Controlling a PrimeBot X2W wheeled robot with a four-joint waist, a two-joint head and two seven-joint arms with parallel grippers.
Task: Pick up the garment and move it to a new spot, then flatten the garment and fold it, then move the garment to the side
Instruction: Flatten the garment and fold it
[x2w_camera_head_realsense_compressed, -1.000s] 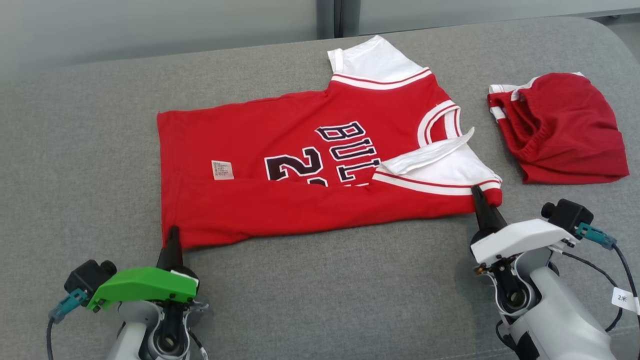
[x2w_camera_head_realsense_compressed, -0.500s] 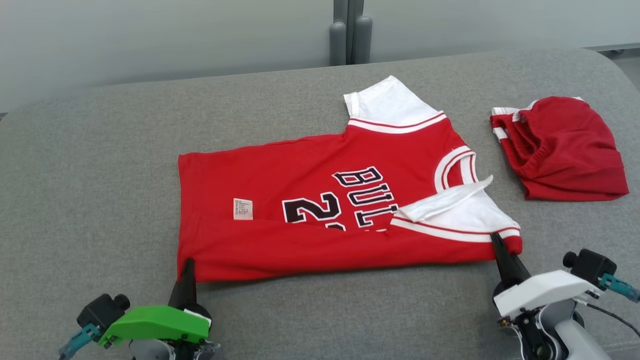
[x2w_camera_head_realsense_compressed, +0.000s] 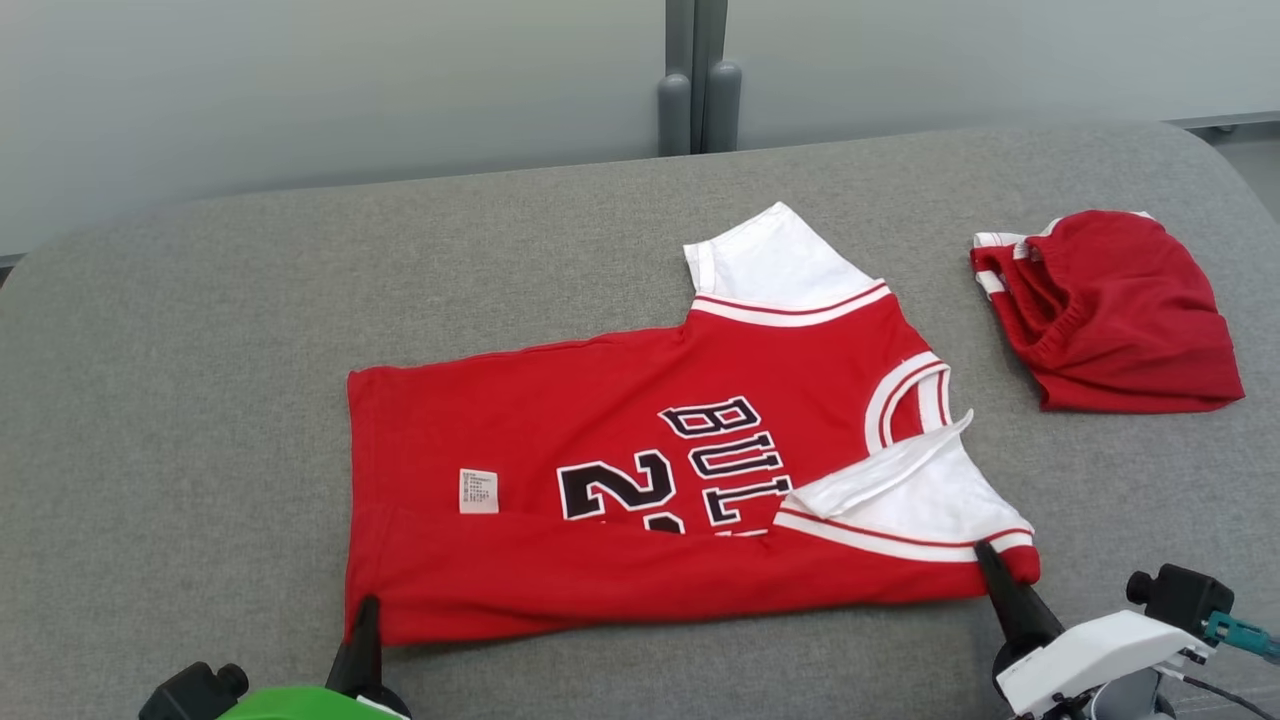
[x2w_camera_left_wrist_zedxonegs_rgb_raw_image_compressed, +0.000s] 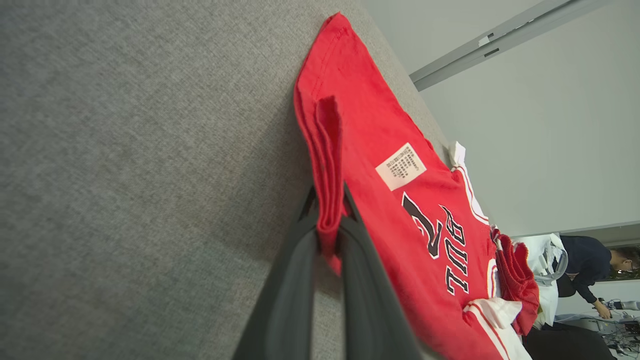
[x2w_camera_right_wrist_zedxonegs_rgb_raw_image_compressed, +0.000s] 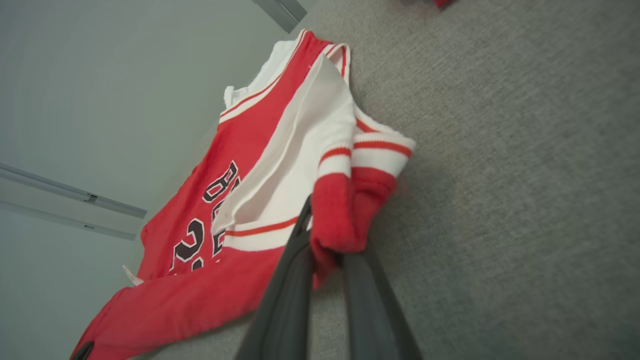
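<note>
A red jersey (x2w_camera_head_realsense_compressed: 640, 470) with white sleeves, striped trim, black lettering and a 2 is lying flat on the grey cushion (x2w_camera_head_realsense_compressed: 200, 400), its near edge folded over the front. The left gripper (x2w_camera_head_realsense_compressed: 365, 625) is pinching the near left hem corner. The right gripper (x2w_camera_head_realsense_compressed: 990, 565) is clamping the near right sleeve corner. Another red garment (x2w_camera_head_realsense_compressed: 1110, 320) is sitting apart at the far right.
</note>
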